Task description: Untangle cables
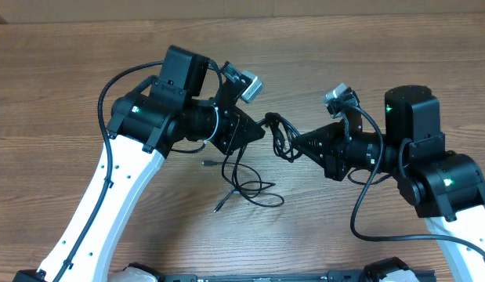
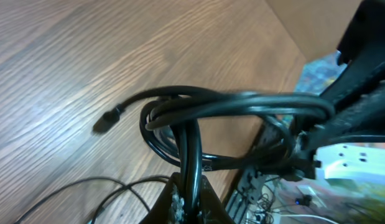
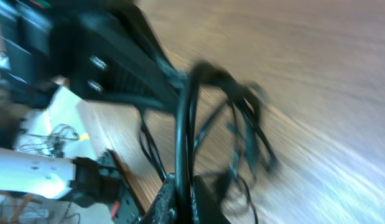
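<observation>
The cables (image 1: 277, 131) are bunched into a dark knot of loops held well above the desk (image 1: 70, 63), about midway between the two arms. From the knot several thin black strands drop to the wood and spread into loose, overlapping loops (image 1: 254, 188) on the side nearer the arm bases. One plug (image 1: 208, 164) lies flat to the left of those loops, and a second plug (image 1: 218, 208) lies farther from the knot, at the end of a short straight run. Touching the knot from the left, the left hand (image 1: 263, 125) is closed tight on a cord. Its wrist view shows a glossy strand (image 2: 192, 155) running straight down into the pinched fingers, with two or three loops curving around and above it. Touching the knot from the right, the right hand (image 1: 298, 142) is likewise clamped narrow on a cord. Its wrist view is blurred, but one thick-looking strand (image 3: 186, 130) runs down between the fingers while thinner strands fan off to the right above the wood. Which cord each hand has cannot be told inside the knot. Outward from the knot, the left arm (image 1: 109, 196) and the right arm (image 1: 446, 184) angle in from either side.
</observation>
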`<state>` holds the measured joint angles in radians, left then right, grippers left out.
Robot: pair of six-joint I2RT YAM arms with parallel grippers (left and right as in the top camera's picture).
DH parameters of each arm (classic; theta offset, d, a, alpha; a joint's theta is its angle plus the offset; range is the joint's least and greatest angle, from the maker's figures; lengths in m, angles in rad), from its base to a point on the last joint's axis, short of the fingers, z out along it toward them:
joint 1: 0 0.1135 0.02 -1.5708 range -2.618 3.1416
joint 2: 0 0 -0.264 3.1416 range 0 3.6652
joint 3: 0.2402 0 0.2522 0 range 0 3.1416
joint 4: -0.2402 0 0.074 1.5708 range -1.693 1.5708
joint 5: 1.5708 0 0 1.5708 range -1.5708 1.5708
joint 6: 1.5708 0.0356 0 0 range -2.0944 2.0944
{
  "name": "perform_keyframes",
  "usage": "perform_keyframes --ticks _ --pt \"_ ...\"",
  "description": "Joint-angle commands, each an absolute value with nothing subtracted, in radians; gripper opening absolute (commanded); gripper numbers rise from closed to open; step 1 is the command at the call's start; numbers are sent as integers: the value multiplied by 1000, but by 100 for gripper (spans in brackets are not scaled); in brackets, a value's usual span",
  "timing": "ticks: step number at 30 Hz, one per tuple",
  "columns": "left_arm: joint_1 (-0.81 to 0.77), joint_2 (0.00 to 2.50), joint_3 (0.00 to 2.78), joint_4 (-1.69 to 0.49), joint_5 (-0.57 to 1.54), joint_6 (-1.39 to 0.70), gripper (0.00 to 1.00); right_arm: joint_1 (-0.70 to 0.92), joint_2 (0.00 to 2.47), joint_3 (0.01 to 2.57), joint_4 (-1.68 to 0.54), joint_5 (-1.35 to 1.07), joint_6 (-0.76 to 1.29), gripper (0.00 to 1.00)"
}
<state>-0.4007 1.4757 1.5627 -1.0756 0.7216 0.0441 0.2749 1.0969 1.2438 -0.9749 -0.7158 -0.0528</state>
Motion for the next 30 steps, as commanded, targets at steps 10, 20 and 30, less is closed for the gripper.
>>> perform_keyframes --ticks 10,20,30 --pt "-307 1472 1579 -1022 656 42 4 274 1084 1264 -1172 -426 -54 4" --pt "-309 1472 1579 -1024 707 112 4 274 1084 1264 -1107 -626 -55 78" --pt "-427 1472 1579 -1010 756 97 4 274 1100 1264 -920 -758 -62 100"
